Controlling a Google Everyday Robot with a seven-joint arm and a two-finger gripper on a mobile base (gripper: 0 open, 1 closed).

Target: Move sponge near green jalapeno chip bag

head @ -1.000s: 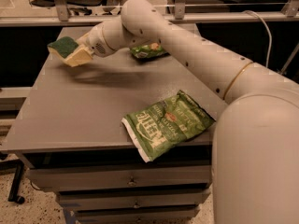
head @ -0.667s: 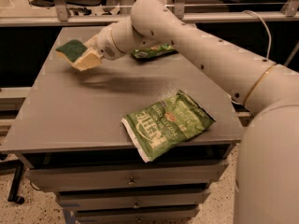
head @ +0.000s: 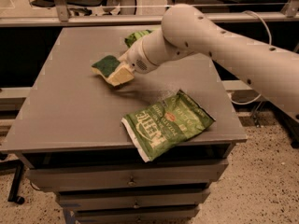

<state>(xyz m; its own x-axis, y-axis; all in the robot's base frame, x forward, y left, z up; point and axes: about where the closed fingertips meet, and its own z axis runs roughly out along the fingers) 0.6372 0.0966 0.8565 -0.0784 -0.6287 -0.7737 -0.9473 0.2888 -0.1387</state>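
The sponge (head: 107, 65), dark green on top over a pale yellow body, is held above the table's middle left by my gripper (head: 120, 73), which is shut on it. The green jalapeno chip bag (head: 168, 123) lies flat near the table's front right edge, with white lettering and a white seam at its near end. The sponge hangs up and to the left of the bag, apart from it. My white arm (head: 210, 41) reaches in from the right.
A smaller green bag (head: 136, 35) shows partly behind my arm at the back of the grey table (head: 65, 111). Drawers sit below the table's front edge. A glass partition and chair bases stand behind the table.
My gripper has carried the sponge from the table's back left toward the middle, to the right and nearer the front, closer to the chip bag.
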